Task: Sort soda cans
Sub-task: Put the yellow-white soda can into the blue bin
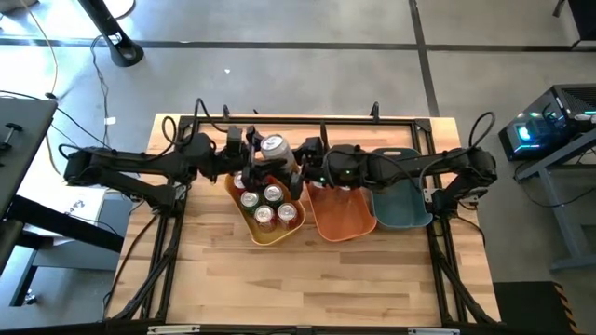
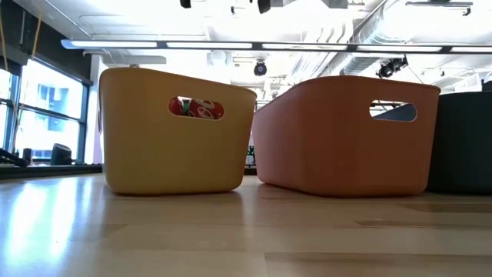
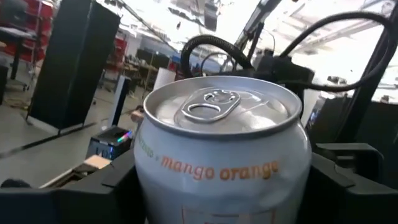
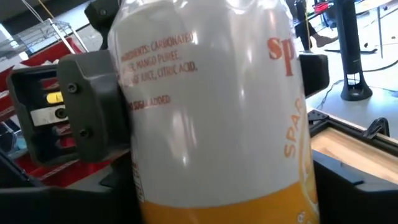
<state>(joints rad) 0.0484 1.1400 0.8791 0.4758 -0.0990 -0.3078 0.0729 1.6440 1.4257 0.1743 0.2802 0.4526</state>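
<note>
A white soda can (image 1: 273, 146) with an orange lower band and "mango orange" lettering is held in the air above the far end of the yellow bin (image 1: 244, 227). My left gripper (image 1: 253, 154) reaches it from the table's left and my right gripper (image 1: 296, 166) from the right; both are shut on it. Its silver top (image 3: 221, 106) fills the left wrist view. Several more cans (image 1: 264, 216) stand upright in the yellow bin, and a red one (image 2: 196, 108) shows through the bin's handle slot. My left gripper pinches the can's upper body (image 4: 134, 99) between its two fingers (image 4: 93, 106), coming level from the table's left, with the can lifted clear and roughly upright. My right gripper has its fingers (image 4: 354, 177) against the can's lower body (image 4: 292, 186) on both sides, coming level from the table's right.
The orange bin (image 1: 343, 221) and the teal bin (image 1: 402, 212) stand in a row to the right of the yellow one, under my right arm. A black frame (image 1: 307, 119) runs round the table. Bare wood (image 1: 307, 279) lies toward the near edge.
</note>
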